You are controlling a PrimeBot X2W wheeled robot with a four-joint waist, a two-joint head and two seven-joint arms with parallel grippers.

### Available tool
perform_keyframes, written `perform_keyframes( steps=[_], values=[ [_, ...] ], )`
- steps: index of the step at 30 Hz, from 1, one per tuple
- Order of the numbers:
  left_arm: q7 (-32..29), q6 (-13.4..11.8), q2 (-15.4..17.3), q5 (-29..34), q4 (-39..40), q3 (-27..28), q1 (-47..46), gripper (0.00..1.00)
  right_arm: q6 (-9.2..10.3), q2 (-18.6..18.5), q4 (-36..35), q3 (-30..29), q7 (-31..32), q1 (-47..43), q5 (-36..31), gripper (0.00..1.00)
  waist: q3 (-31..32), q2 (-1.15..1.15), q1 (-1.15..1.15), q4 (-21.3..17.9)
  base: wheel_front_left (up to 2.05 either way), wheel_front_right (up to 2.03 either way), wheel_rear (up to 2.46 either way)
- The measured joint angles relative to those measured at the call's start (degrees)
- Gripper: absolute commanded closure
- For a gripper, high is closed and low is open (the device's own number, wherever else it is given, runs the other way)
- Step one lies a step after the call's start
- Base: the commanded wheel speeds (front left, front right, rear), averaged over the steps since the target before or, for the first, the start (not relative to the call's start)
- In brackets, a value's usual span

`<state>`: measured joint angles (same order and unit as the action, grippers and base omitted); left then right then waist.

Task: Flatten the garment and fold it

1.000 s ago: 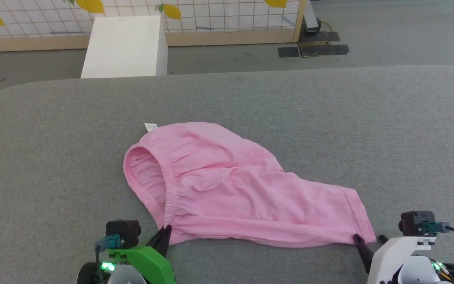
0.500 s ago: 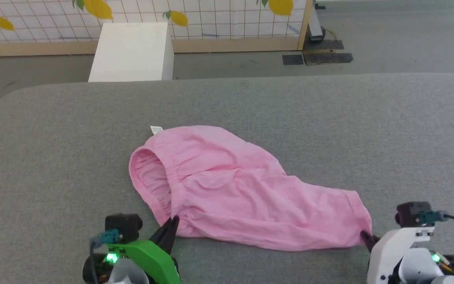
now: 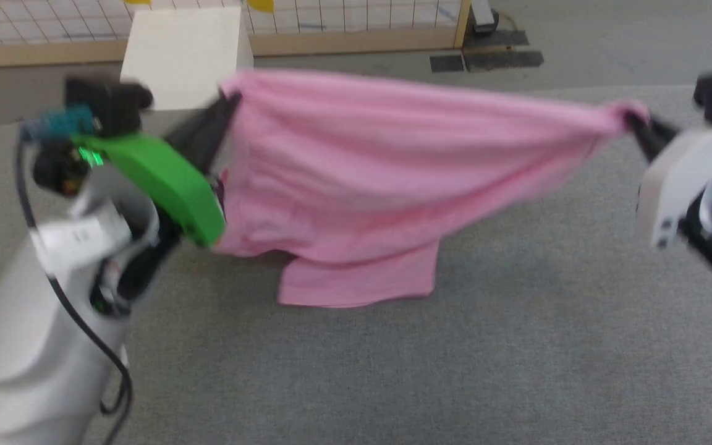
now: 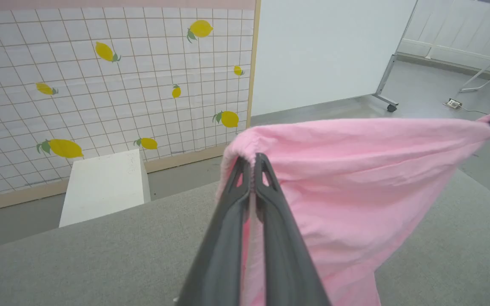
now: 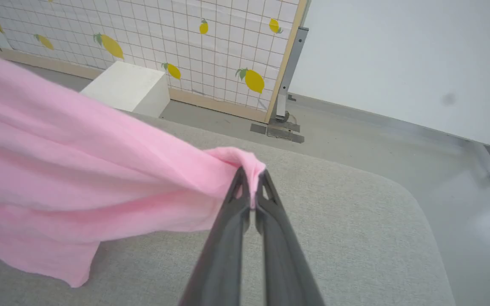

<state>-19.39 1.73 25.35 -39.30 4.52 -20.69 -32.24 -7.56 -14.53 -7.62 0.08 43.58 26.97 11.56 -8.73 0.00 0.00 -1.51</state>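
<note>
Room spreads across the tabletop (image 3: 517, 358) toward its near edge. Near the far edge the garment (image 3: 381, 167) hangs stretched, pink, sagging, left gripper (image 3: 227, 105) and right gripper (image 3: 635, 122) clamping its top corners.

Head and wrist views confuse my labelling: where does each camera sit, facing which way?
Head view: on the head, looking down at the table; left jaws and right jaws hold the garment stretched between them.
Left wrist view: on the left wrist, looking along its jaws toward the lemon wall.
Right wrist view: right wrist, same wall, own jaws.
Shared: garment, white box.
</note>
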Motion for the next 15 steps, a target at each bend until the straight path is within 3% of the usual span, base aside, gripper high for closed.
perform_keyframes(
  steps=[5, 8, 15],
  values=[
    [-1.5, -0.1, 0.0, 2.6, -5.3, 1.2, -13.5, 1.0, 0.0, -3.6, 7.6, 4.8, -1.1, 16.3, -1.2, 1.0, -4.7, 0.0, 0.0, -0.6, 0.0, 0.0, 0.0],
    [0.1, -1.3, -0.5, 5.2, -9.4, 2.3, -21.3, 1.0, -0.01, -4.8, 12.3, 7.5, -3.5, 25.3, -2.8, 1.0, -7.9, 0.0, 0.0, -0.9, 0.0, 0.0, 0.0],
    [12.8, -4.6, -3.9, 9.9, -17.1, 5.7, -36.3, 1.0, -0.03, -4.0, 20.0, 9.3, -15.4, 42.4, -8.8, 1.0, -15.0, 0.0, 0.01, -1.8, 0.0, 0.0, 0.0]
  ],
)
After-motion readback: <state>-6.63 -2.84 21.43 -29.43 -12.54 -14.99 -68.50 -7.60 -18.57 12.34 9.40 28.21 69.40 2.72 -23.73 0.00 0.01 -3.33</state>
